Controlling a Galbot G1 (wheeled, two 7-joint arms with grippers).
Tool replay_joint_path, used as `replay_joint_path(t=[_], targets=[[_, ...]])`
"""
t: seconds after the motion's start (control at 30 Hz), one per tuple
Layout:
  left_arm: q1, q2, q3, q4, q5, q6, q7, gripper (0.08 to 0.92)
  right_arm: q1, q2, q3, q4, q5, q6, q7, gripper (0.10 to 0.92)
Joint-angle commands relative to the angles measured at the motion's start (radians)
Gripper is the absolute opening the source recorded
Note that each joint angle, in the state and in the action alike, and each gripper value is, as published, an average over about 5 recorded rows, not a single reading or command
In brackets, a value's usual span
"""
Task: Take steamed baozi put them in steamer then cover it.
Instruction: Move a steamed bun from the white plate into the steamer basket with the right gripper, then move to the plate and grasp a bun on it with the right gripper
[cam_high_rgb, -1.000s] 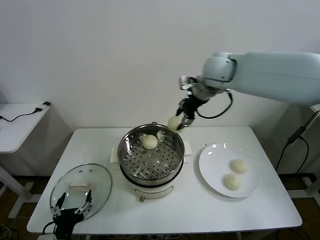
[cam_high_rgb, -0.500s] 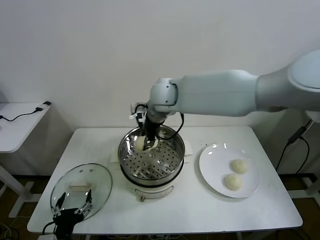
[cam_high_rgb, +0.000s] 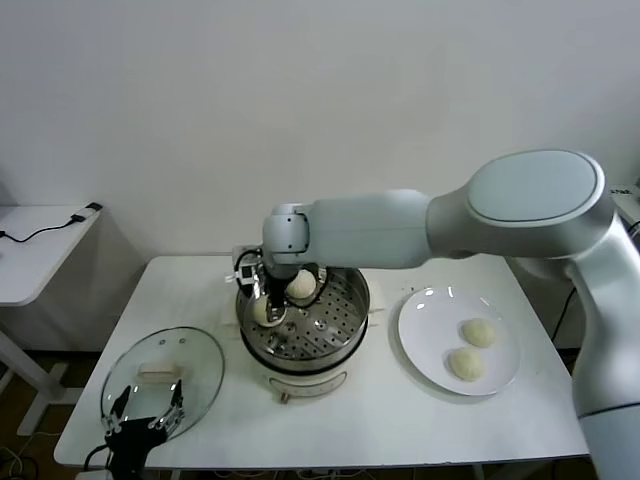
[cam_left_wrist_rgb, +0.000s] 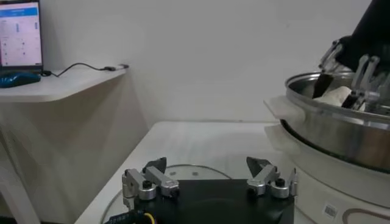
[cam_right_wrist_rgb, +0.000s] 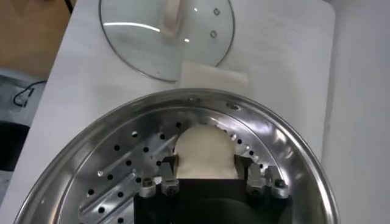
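Right arm stretched across, right gripper (cam_high_rgb: 264, 311) releasing a steamed baozi (cam_right_wrist_rgb: 205, 152) at the steamer's (cam_high_rgb: 345, 335) nine o'clock, left gripper (cam_left_wrist_rgb: 207, 181) spread wide, parked over the cover (cam_high_rgb: 200, 375).

Plain white wall (cam_high_rgb: 200, 120) behind everything, evenly lit, no windows showing. White desk (cam_high_rgb: 560, 400) pushed right up against it. Off to the left, a second white side table (cam_high_rgb: 30, 250) with a black cable (cam_high_rgb: 40, 232) trailing across. Laptop (cam_left_wrist_rgb: 20, 33) with a lit screen on that side table. Brownish wood floor (cam_right_wrist_rgb: 30, 49) underneath.
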Motion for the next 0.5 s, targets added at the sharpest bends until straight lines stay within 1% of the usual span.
replay_joint_path(t=[0.03,0.13,0.23,0.37,0.5], targets=[[0.001,0.0,0.0,-0.001,0.002,0.0,0.0,0.823,-0.018,-0.001,0.007,-0.019,-0.016,0.001,0.011,0.777],[0.0,0.0,0.0,-0.001,0.005,0.002,0.001,0.823,0.058,-0.08,0.011,0.031,-0.028,0.042,-0.046,0.815],[-0.003,0.001,0.001,-0.001,0.011,0.003,0.002,0.823,0.161,-0.207,-0.007,0.105,-0.065,0.114,-0.141,0.821],[-0.007,0.003,-0.001,-0.001,0.015,0.004,0.004,0.823,0.313,-0.447,-0.101,0.226,-0.131,0.211,-0.265,0.823],[-0.01,0.007,-0.008,-0.001,0.015,0.004,0.005,0.823,0.439,-0.681,-0.242,0.334,-0.23,0.282,-0.349,0.823]])
